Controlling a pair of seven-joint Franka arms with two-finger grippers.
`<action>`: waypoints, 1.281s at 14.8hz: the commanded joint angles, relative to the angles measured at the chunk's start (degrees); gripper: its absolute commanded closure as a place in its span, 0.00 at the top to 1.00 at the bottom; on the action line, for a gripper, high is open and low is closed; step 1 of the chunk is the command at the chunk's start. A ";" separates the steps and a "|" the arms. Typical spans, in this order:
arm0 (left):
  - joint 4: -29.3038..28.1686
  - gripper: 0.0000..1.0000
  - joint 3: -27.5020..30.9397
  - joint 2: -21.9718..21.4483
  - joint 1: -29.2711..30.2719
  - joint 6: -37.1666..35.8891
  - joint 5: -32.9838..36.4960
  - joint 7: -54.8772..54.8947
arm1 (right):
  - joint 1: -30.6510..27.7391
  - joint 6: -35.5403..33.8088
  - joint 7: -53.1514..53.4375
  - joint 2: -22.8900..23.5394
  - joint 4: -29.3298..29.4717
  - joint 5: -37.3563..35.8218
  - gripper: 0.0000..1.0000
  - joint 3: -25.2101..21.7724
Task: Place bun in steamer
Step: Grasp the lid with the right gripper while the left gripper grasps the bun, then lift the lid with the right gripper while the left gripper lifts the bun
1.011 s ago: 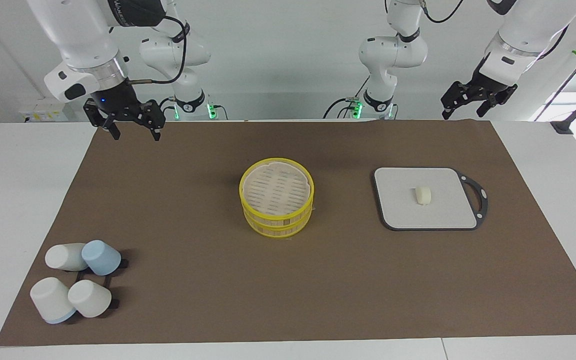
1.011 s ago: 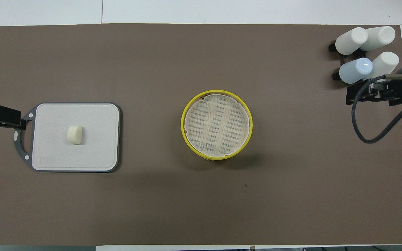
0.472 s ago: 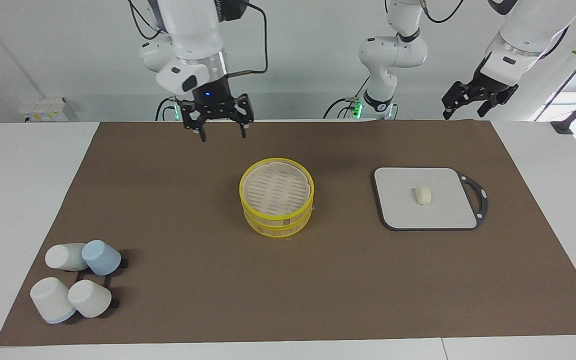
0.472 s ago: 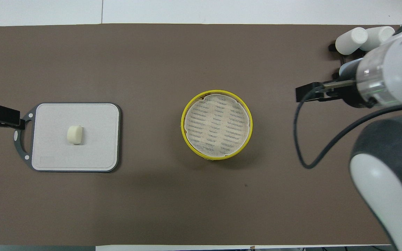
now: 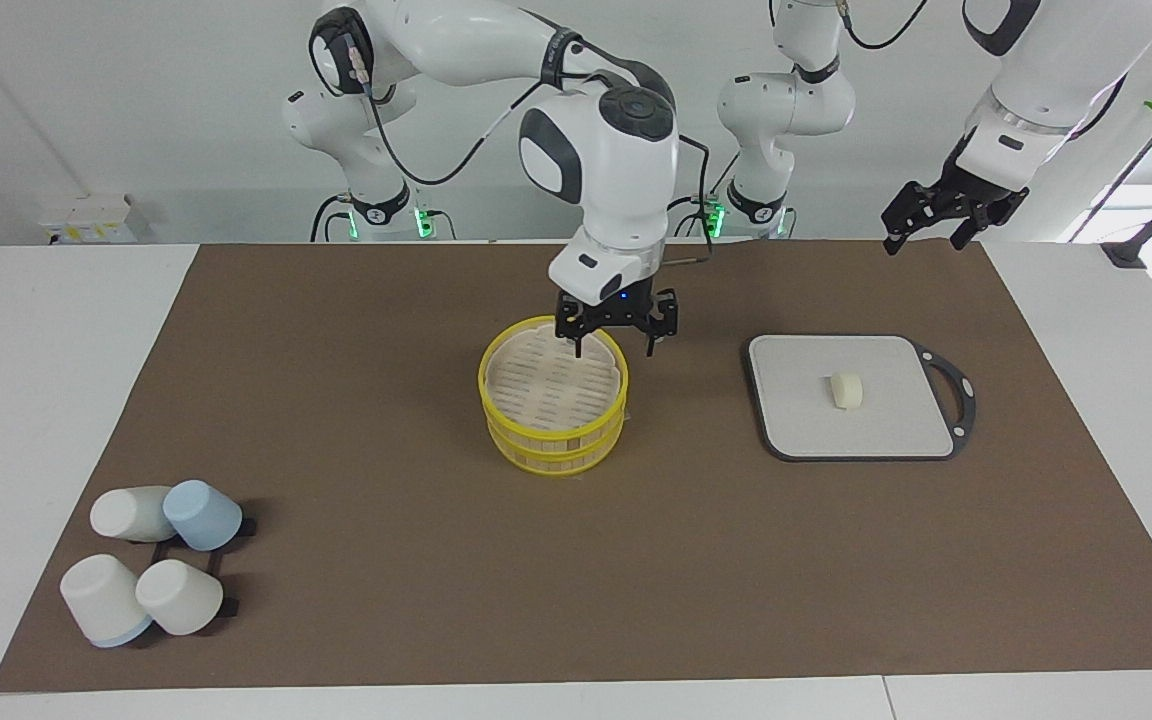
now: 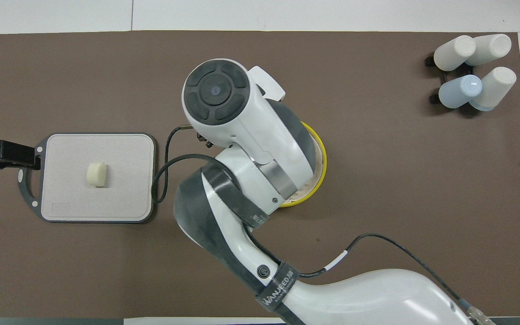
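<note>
Here, the right pincer, fingers spread, hangs over the steamer's rim toward the board. The bun lies on that board. The left pincer, spread, waits above the board's handle end.

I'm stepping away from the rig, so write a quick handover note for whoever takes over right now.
Right gripper: open, empty, over the rim of the steamer on the board's side.
Left gripper: open, empty, waiting in the air at its own end, over the mat's edge.
Bun: lying on the grey board, untouched.
Steamer: mid-table, no bun inside.
Done: nothing yet.
Left: grasp the bun, place it in the steamer.
</note>
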 commanded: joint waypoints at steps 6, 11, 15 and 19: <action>-20.37 1.00 -0.08 -4.28 1.84 18.05 -0.10 5.75 | 0.93 13.19 5.01 -5.52 -18.58 1.43 1.00 -0.04; -21.96 1.00 -0.17 1.95 1.05 23.51 -0.10 9.79 | 1.72 17.08 5.10 -8.44 -26.43 1.52 0.83 0.05; -25.83 1.00 -0.17 5.56 0.96 31.95 -0.10 10.06 | 1.81 17.97 5.19 -9.05 -27.50 2.05 0.43 0.13; -27.23 1.00 -0.17 9.43 1.05 38.35 -0.10 10.68 | 1.81 19.81 5.28 -8.97 -27.59 4.42 0.32 0.13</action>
